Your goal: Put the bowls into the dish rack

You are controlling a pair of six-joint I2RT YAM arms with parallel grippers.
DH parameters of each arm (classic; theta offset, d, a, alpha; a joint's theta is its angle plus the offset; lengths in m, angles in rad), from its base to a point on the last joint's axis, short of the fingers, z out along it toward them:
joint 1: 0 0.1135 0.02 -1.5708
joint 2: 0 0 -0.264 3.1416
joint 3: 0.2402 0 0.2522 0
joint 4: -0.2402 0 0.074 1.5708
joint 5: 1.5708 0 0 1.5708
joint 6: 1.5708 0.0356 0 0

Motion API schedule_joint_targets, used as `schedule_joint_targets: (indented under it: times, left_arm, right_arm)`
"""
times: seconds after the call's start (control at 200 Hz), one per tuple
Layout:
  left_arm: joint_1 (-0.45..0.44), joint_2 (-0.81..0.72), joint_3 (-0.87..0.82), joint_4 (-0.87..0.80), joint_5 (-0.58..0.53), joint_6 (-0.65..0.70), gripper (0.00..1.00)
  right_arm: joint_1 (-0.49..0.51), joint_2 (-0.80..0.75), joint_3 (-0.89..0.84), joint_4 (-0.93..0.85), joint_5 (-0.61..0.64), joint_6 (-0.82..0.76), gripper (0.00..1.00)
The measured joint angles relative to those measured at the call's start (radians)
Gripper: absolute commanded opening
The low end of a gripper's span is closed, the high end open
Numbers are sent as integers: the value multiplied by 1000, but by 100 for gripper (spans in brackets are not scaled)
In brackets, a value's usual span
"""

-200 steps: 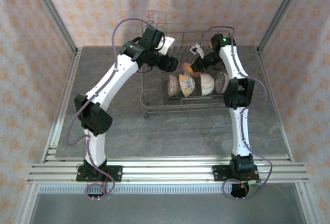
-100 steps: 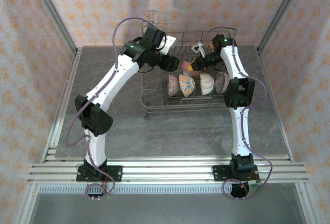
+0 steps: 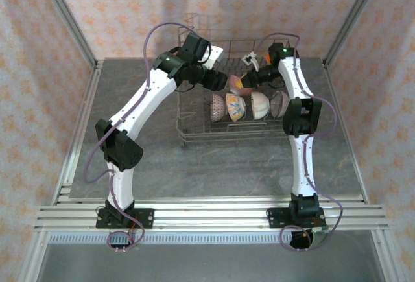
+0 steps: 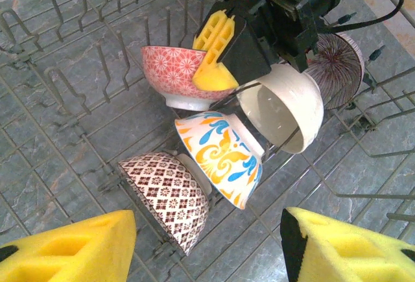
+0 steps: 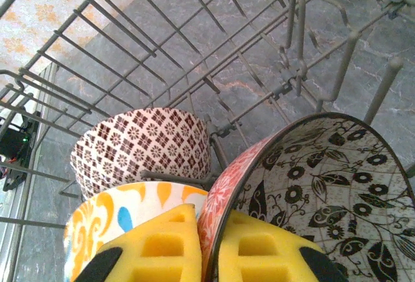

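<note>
Holding the pink bowl (image 4: 170, 73) by its rim: right jaws clamped on it, down among the rack (image 3: 194, 128) tines. Left jaws hang open, floral bowl (image 4: 220, 155) right under them. Risk: releasing it off a tine slot could tip it into the neighbours and chip them.

Grey wire dish rack (image 3: 194, 125), centre frame. On edge among its tines: brown lattice bowl (image 4: 170, 196), orange-blue floral bowl (image 4: 224, 157), white bowl (image 4: 285, 110), striped bowl (image 4: 342, 68); red patterned bowl (image 4: 170, 74) tilted, upper centre.
</note>
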Motion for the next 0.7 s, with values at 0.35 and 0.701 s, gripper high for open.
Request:
schedule_joint_targets:
  times: [0.35,0.701]
  left_arm:
    - [0,29,64,3,-8,20,63]
    - [0,84,158,-2,-107,193,66]
  right_arm:
    - [4,-87,-1,81,7,-34,0]
    - [49,-134,-22,126,161,-106,0]
